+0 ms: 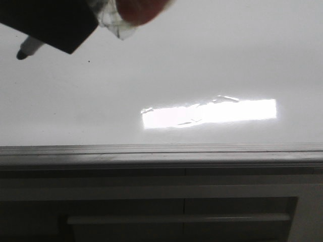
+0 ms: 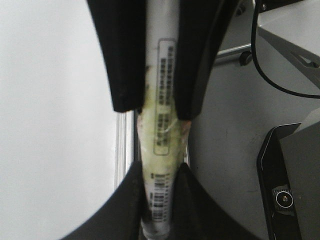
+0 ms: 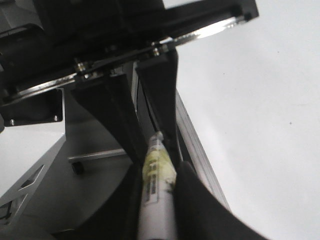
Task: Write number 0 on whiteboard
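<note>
Both sets of fingers clamped one marker [image 2: 161,150]: left gripper [image 2: 157,195], right gripper [image 3: 156,187]. Marker judged light, stiff, slick-barrelled; mid-barrel at the yellowed tape looked the best grip. Beyond its tip, the whiteboard [image 1: 212,60] carried no number 0 yet.

Whiteboard [image 1: 75,111]: glossy white, grey edge rail. Marker [image 2: 161,125]: white barrel, yellowed tape, black printed label. Left tool [image 2: 157,107]: black.

Glossy whiteboard [image 1: 212,55], seemingly metal edge rail [image 1: 161,154], matt black marker tip [image 1: 22,54].
</note>
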Available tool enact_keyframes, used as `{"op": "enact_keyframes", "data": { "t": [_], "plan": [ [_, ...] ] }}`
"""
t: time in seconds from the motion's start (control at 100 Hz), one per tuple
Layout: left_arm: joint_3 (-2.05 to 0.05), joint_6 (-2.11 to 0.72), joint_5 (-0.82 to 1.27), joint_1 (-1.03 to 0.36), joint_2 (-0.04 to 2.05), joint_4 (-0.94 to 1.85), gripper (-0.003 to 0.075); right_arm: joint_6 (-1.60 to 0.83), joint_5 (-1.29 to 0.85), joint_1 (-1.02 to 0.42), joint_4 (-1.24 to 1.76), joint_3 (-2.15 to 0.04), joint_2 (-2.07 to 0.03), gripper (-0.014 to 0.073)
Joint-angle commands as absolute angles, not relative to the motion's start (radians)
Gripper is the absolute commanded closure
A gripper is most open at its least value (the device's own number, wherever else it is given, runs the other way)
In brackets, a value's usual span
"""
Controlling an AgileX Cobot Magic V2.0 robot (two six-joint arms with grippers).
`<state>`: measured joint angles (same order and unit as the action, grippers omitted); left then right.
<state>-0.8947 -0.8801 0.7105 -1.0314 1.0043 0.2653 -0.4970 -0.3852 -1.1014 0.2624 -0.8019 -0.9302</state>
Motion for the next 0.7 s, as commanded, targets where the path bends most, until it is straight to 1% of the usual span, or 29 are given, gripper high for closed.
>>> {"op": "enact_keyframes", "data": {
  "t": [0.0,0.03,0.07,0.12,0.17,0.18,0.19,0.22,0.24,0.3,0.31,0.32,0.36,0.39,0.45,0.49,0.59,0.69],
  "plan": [
    [-0.924,-0.896,0.627,-1.039,0.989,0.279,0.0739,-0.493,-0.314,-1.102,0.29,-0.839,-0.924,0.0633],
    [-0.924,-0.891,0.626,-1.037,0.989,0.281,0.0738,-0.493,-0.315,-1.102,0.29,-0.839,-0.924,0.065],
    [-0.924,-0.891,0.619,-1.037,0.989,0.288,0.0731,-0.493,-0.315,-1.102,0.29,-0.839,-0.924,0.0652],
    [-0.924,-0.891,0.603,-1.037,0.989,0.304,0.0694,-0.493,-0.315,-1.102,0.29,-0.839,-0.924,0.0651],
    [-0.924,-0.879,0.582,-1.037,0.982,0.316,0.0622,-0.493,-0.317,-1.096,0.284,-0.839,-0.924,0.0651],
    [-0.924,-0.869,0.572,-1.037,0.978,0.318,0.0584,-0.493,-0.32,-1.096,0.284,-0.839,-0.924,0.0651],
    [-0.924,-0.869,0.572,-1.037,0.978,0.318,0.0584,-0.493,-0.324,-1.093,0.28,-0.839,-0.924,0.0651],
    [-0.924,-0.832,0.554,-1.037,0.973,0.318,0.0512,-0.493,-0.338,-1.087,0.268,-0.839,-0.922,0.0651],
    [-0.924,-0.805,0.549,-1.037,0.965,0.318,0.0481,-0.493,-0.346,-1.083,0.263,-0.839,-0.922,0.0651],
    [-0.924,-0.715,0.517,-1.037,0.935,0.32,0.0335,-0.493,-0.407,-1.052,0.248,-0.837,-0.898,0.064],
    [-0.924,-0.707,0.517,-1.037,0.932,0.32,0.0335,-0.493,-0.413,-1.043,0.245,-0.837,-0.895,0.0638],
    [-0.924,-0.699,0.511,-1.037,0.928,0.32,0.031,-0.493,-0.419,-1.038,0.246,-0.837,-0.89,0.0638],
    [-0.924,-0.657,0.502,-1.037,0.903,0.32,0.0254,-0.491,-0.453,-1.006,0.244,-0.829,-0.867,0.0638],
    [-0.924,-0.642,0.498,-1.037,0.882,0.32,0.0235,-0.491,-0.462,-0.983,0.244,-0.821,-0.848,0.0638],
    [-0.924,-0.608,0.498,-1.037,0.829,0.32,0.0244,-0.491,-0.459,-0.927,0.242,-0.792,-0.801,0.0638],
    [-0.924,-0.583,0.498,-1.037,0.797,0.318,0.0268,-0.491,-0.446,-0.895,0.242,-0.772,-0.761,0.0638],
    [-0.911,-0.456,0.492,-1.03,0.705,0.266,0.0353,-0.491,-0.412,-0.801,0.234,-0.707,-0.667,0.0638],
    [-0.846,-0.315,0.458,-1.005,0.6,0.154,0.0456,-0.491,-0.353,-0.734,0.228,-0.639,-0.584,0.0638]
  ]
}}
